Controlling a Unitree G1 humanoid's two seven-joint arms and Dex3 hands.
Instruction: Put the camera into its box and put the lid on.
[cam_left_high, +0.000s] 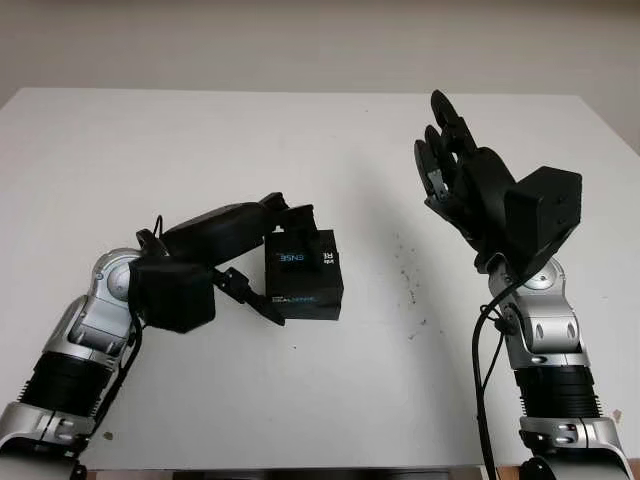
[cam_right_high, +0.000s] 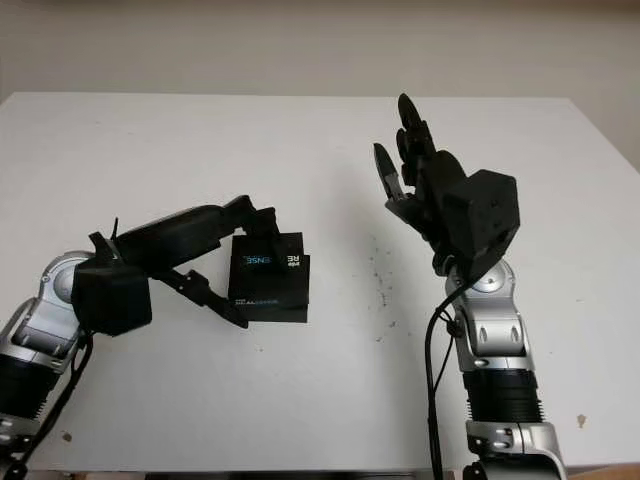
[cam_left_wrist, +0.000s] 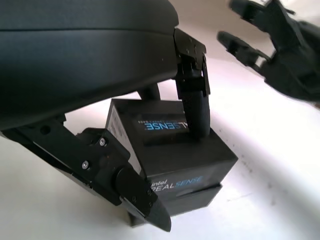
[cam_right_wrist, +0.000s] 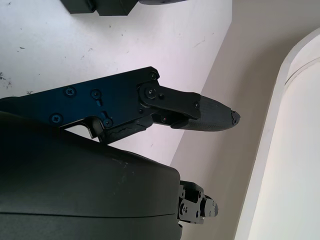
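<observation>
A black Intel RealSense box (cam_left_high: 305, 278) stands on the white table (cam_left_high: 200, 140) left of the middle. Its lid (cam_left_wrist: 170, 145) sits on the base (cam_left_wrist: 200, 197), a little askew, so the base's edge shows below it. My left hand (cam_left_high: 283, 265) reaches in from the left and is closed around the lid. One finger (cam_left_wrist: 195, 107) presses on the lid's top and the thumb (cam_left_wrist: 142, 200) sits at the near lower corner. The camera is hidden. My right hand (cam_left_high: 445, 150) is open, raised above the table's right side, well apart from the box.
A few dark specks (cam_left_high: 405, 270) mark the tabletop between the box and my right arm. The table's far edge meets a pale wall (cam_left_high: 320, 40). Bare white surface lies around the box on all sides.
</observation>
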